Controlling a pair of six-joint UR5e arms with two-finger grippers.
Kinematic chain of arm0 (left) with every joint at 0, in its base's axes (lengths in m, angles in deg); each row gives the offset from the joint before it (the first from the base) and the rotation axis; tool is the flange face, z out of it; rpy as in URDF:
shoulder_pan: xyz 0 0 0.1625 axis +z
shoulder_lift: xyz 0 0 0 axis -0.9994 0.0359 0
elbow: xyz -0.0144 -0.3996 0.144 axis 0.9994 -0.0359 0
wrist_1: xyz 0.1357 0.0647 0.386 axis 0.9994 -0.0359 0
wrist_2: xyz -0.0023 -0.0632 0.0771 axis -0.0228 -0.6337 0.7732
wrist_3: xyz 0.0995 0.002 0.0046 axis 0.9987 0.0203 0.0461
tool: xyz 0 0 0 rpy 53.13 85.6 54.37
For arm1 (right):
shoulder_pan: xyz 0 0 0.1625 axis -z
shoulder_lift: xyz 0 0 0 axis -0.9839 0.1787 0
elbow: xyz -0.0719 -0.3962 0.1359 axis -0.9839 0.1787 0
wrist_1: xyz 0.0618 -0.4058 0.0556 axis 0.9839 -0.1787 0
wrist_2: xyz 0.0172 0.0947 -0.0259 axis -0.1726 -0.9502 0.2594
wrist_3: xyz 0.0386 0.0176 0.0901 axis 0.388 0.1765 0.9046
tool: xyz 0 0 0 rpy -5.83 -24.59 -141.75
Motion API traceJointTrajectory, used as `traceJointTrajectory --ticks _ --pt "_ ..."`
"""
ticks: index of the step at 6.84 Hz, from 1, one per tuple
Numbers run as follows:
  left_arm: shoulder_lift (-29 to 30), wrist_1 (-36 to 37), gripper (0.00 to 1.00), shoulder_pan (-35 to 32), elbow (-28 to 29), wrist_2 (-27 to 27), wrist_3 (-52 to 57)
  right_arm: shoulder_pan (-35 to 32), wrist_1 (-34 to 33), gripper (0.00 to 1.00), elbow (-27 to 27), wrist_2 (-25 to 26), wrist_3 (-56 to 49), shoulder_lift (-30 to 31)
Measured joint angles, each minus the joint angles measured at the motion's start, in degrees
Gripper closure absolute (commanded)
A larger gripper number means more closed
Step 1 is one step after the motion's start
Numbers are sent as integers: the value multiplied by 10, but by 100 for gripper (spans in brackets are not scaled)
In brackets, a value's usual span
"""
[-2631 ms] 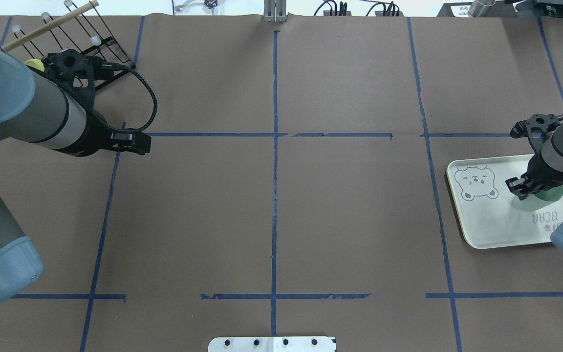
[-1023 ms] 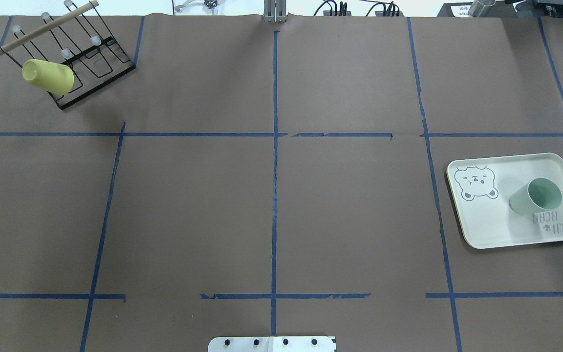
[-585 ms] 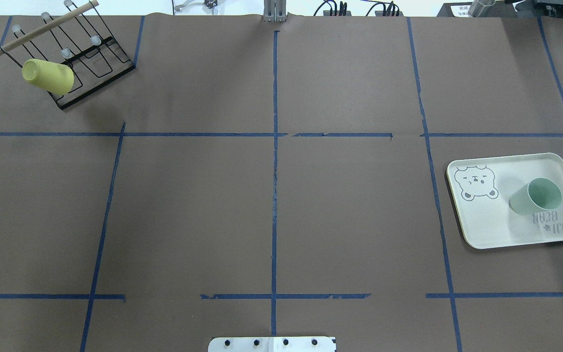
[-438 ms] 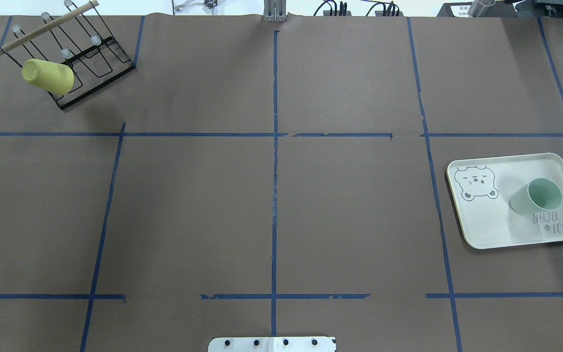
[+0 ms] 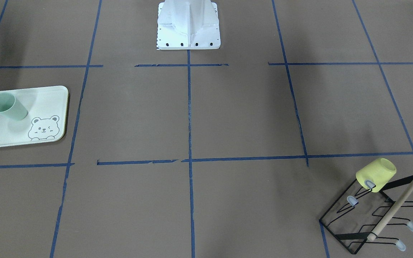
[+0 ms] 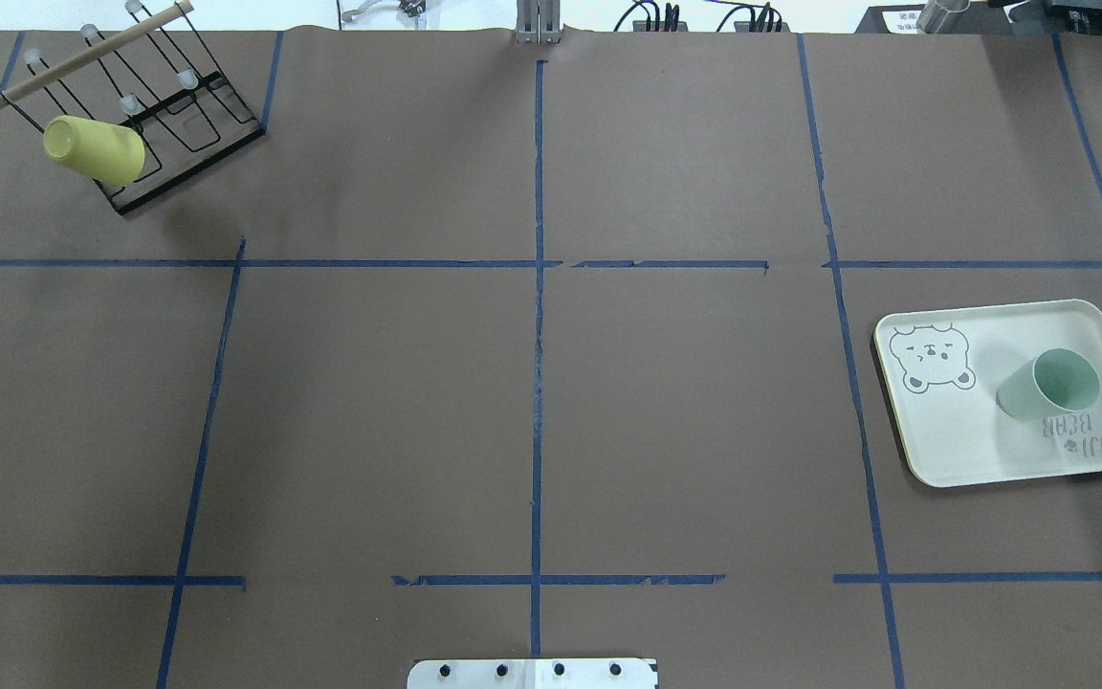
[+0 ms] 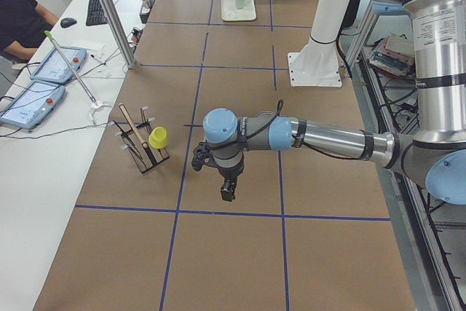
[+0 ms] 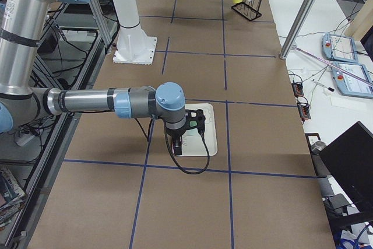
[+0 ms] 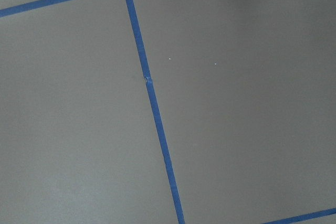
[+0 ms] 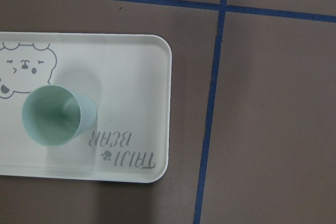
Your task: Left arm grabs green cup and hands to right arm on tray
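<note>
The green cup stands upright on the tray, centre right of frame; left gripper and right gripper hang mid-frame, clenched or released I cannot tell

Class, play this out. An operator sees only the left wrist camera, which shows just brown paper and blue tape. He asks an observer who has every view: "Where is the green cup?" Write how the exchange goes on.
Observer: The green cup stands mouth up on the tray, beside the bear drawing.
Operator: Is anything holding it?
Observer: No. The overhead view shows nothing touching it. The right gripper shows only in the right side view, by the tray, and I cannot tell whether it is open or shut.
Operator: What else is on the table?
Observer: A yellow cup hangs on a wire rack in the far corner on the robot's left.
</note>
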State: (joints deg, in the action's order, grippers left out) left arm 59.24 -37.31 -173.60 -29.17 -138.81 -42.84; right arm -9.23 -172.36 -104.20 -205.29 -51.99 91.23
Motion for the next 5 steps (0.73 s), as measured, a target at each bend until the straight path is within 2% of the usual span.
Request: traceJointTrajectory --ticks 5 --pt "7 -2 0 -18 -2 -24 -4 3 0 0 13 9 3 -10"
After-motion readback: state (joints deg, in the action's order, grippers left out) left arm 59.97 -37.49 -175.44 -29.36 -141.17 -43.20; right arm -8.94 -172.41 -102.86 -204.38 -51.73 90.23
